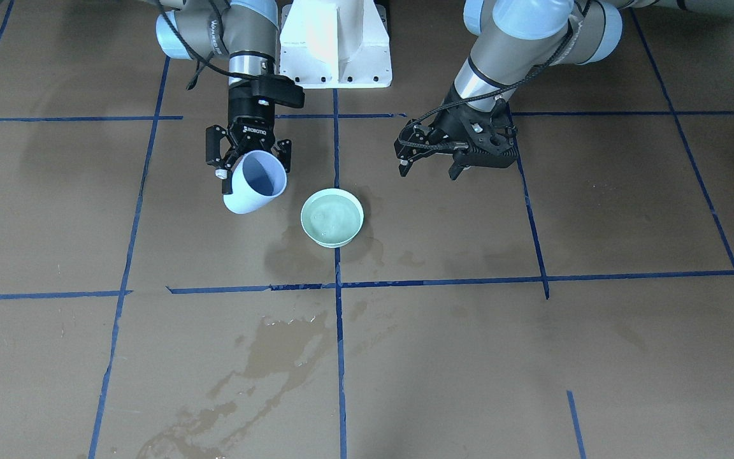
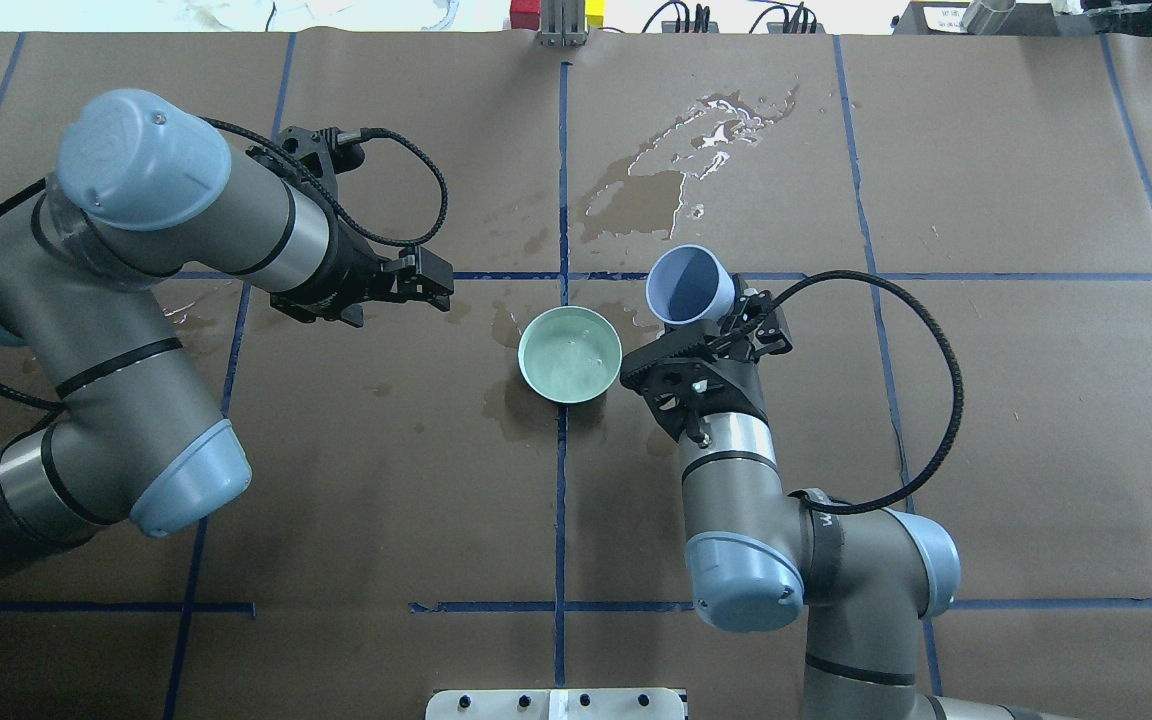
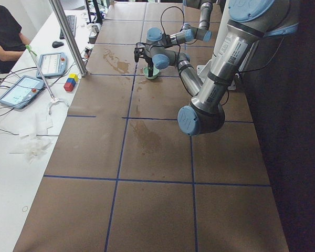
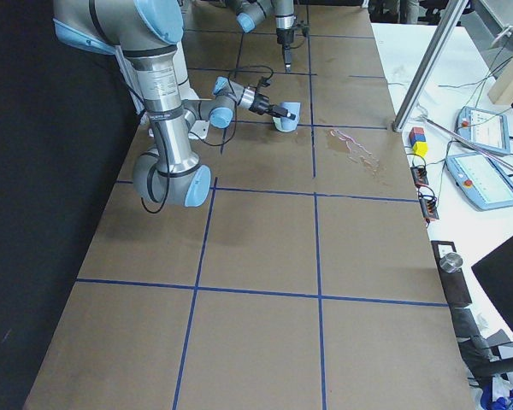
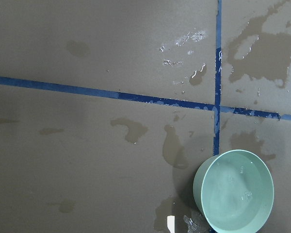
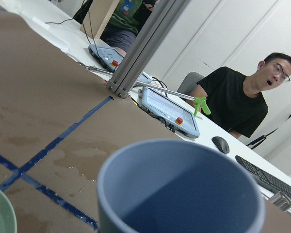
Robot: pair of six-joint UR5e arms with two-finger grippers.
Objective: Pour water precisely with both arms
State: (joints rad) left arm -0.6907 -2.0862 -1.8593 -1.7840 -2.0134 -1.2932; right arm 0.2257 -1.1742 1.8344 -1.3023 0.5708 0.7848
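My right gripper clamps the tilted blue cup at two o'clock from the green bowl. My left gripper hangs spread and empty at ten o'clock; water glints in the bowl

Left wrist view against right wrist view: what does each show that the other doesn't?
Only left wrist: the whole bowl from above, with water in it. Only right wrist: the cup's mouth close up, and beyond the table a post, pendants and a person. Both: brown table, blue tape, wet stains, and the bowl, just a rim sliver in the right wrist view.
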